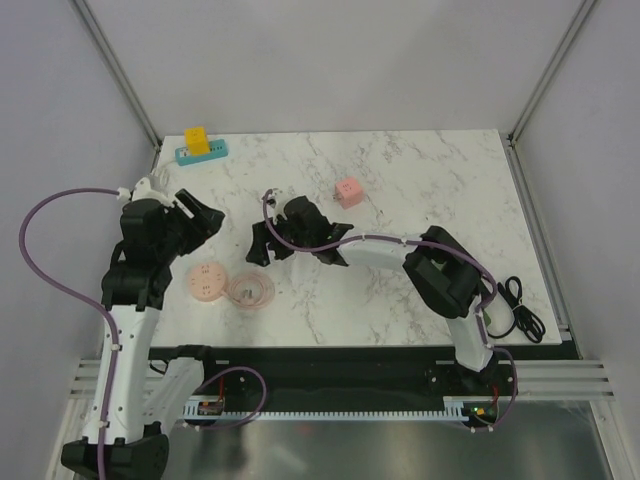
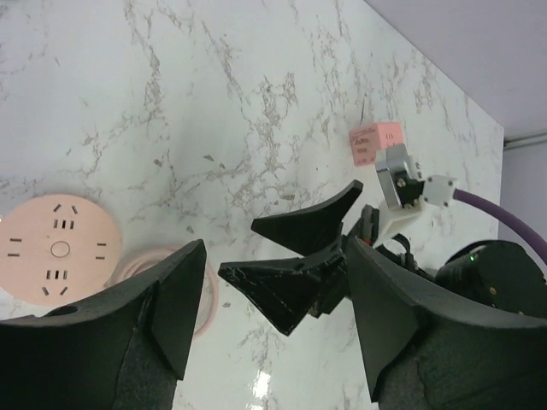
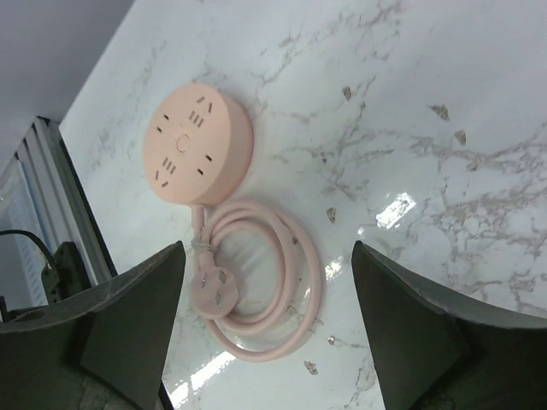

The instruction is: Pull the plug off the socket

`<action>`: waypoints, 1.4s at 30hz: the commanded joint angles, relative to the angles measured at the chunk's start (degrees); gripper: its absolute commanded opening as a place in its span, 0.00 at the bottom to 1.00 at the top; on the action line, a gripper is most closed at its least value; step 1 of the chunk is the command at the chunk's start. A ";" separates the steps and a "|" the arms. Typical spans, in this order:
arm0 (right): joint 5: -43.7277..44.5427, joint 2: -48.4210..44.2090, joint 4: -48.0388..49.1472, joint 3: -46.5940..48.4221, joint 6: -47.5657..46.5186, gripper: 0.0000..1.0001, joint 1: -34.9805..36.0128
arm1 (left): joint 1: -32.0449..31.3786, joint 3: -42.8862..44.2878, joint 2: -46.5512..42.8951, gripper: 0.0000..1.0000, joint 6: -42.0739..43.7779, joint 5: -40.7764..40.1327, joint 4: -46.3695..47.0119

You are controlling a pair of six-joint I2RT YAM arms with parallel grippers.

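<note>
A yellow plug (image 1: 197, 139) sits upright in a teal socket strip (image 1: 216, 151) at the table's far left corner, away from both grippers. My left gripper (image 1: 205, 215) is open and empty above the left side of the table; its wrist view (image 2: 273, 342) looks past its fingers at the right gripper. My right gripper (image 1: 262, 236) is open and empty, reaching left over the table centre. Its wrist view (image 3: 269, 342) looks down on a round pink socket (image 3: 197, 141) and its coiled pink cord (image 3: 273, 295), whose plug (image 3: 214, 290) lies loose.
The round pink socket (image 1: 207, 280) and the coiled cord (image 1: 250, 291) lie near the front left. A small pink cube adaptor (image 1: 348, 190) stands mid-table and also shows in the left wrist view (image 2: 376, 143). A black cable (image 1: 520, 305) lies at the right edge.
</note>
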 commanded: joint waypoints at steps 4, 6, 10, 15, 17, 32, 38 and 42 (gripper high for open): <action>-1.32 -3.91 4.40 -0.63 -0.56 0.93 -2.97 | -0.13 6.50 7.38 0.80 -0.82 -6.12 4.14; -0.27 -3.73 7.03 0.24 0.68 0.97 -5.96 | -0.13 7.65 11.94 0.84 0.23 -5.24 6.69; 2.02 0.82 11.61 4.72 3.31 0.98 -11.06 | -0.13 14.39 24.15 0.95 4.44 -4.97 8.80; 2.19 4.35 22.85 2.02 4.29 0.98 -14.23 | 0.22 20.04 40.14 0.98 12.62 -11.39 15.65; 2.72 5.05 22.25 1.91 4.28 0.98 -14.58 | 0.22 20.66 43.06 0.98 14.98 -11.92 23.28; -3.34 8.21 20.49 9.12 -1.61 0.98 -15.99 | 3.74 47.45 81.19 0.97 30.90 -17.80 42.12; -5.01 8.75 22.25 8.16 0.06 0.98 -17.66 | 6.46 52.39 85.87 0.97 34.42 -14.84 41.94; -6.33 9.36 24.35 7.54 2.70 0.98 -18.71 | 7.78 54.58 87.80 0.96 36.01 -8.85 42.03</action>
